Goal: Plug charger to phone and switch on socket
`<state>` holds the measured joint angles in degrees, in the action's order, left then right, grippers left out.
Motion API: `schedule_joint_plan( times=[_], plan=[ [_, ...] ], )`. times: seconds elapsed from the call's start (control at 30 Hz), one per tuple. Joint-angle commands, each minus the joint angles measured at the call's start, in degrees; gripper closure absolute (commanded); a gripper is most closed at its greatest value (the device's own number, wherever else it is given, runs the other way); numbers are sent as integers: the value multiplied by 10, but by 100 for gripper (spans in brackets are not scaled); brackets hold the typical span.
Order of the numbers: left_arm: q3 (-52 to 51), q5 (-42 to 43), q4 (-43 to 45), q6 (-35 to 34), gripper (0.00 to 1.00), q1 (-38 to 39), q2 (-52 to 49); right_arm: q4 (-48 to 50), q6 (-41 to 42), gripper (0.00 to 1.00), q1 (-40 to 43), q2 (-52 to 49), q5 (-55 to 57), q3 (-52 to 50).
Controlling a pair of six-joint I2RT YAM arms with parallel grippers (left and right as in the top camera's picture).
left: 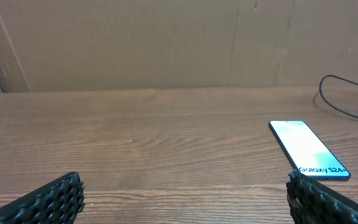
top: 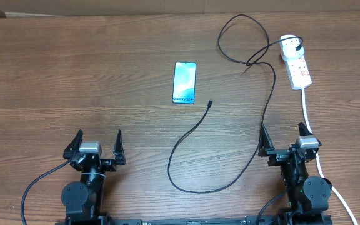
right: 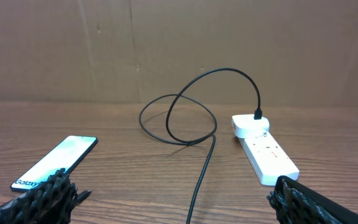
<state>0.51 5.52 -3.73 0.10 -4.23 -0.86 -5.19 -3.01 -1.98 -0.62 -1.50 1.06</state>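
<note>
Left gripper (top: 99, 135) and right gripper (top: 282, 134) sit at the near edge, fingers spread wide, both empty. Phone (top: 184, 82) lies screen-up mid-table. Charger (top: 195, 128) tip lies loose just right of it, and its other end is plugged in at the socket (top: 297, 65), far right.

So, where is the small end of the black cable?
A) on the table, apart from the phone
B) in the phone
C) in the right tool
A: the cable tip lies on the table beside the phone, with bare wood between them.

The phone (left: 308, 148) screen reads "Galaxy S24+" at its near end.
</note>
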Motion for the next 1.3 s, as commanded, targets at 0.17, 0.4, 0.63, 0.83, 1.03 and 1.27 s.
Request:
schedule_joint_plan(
  times=[0.17,0.4,0.63,0.83,1.03,1.27],
  plan=[
    [-2,155,26,-75,0,-2,6,3,2,0,-2,5,0,-6],
    [-2,388,114,-229,1,-2,6,3,1,0,-2,5,-1,-6],
    [-2,420,269,-285,0,-2,6,3,2,0,-2,5,0,-6],
    [2,392,445,-353,0,-3,6,3,2,0,-2,5,-1,-6],
    [56,341,388,-330,0,-3,6,3,1,0,-2,5,0,-6],
    [250,261,81,-215,0,-3,-55,3,1,0,-2,5,0,-6]
  ],
)
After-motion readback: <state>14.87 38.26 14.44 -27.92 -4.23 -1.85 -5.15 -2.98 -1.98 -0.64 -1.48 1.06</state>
